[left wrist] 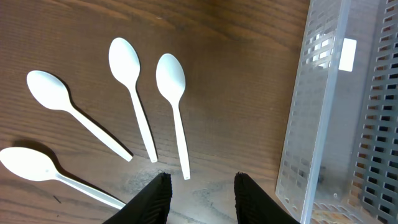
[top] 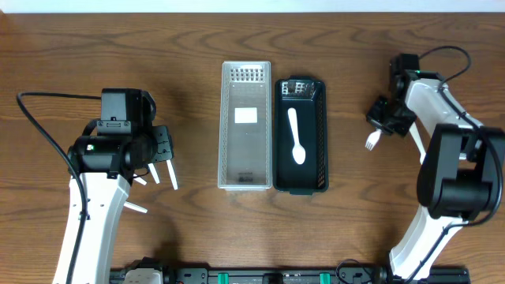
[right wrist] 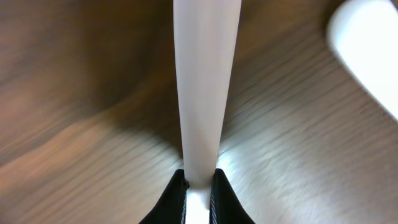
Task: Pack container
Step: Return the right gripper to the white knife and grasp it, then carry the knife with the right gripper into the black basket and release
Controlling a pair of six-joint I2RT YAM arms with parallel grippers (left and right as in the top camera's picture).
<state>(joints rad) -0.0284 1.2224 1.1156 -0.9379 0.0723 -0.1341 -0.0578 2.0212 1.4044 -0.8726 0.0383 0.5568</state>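
I read one white spoon (top: 297,134) lying in the black tray (top: 279,158). The clear perforated tray (top: 245,154) sits alongside it, touching. Right gripper (right wrist: 199,182) is clamped on a white utensil handle (right wrist: 204,87) — probably a fork. Left gripper (left wrist: 200,186) — jaws spread, holding nothing — hangs above four loose spoons (left wrist: 174,106).

Open table (top: 189,47) flanks the clear container (top: 245,158) and black tray (top: 312,170), side by side blocking the centre. 4 spoons (left wrist: 170,76) litter the near left; the right gripper (right wrist: 199,186), clamped on a fork (right wrist: 205,81), crowds the right.
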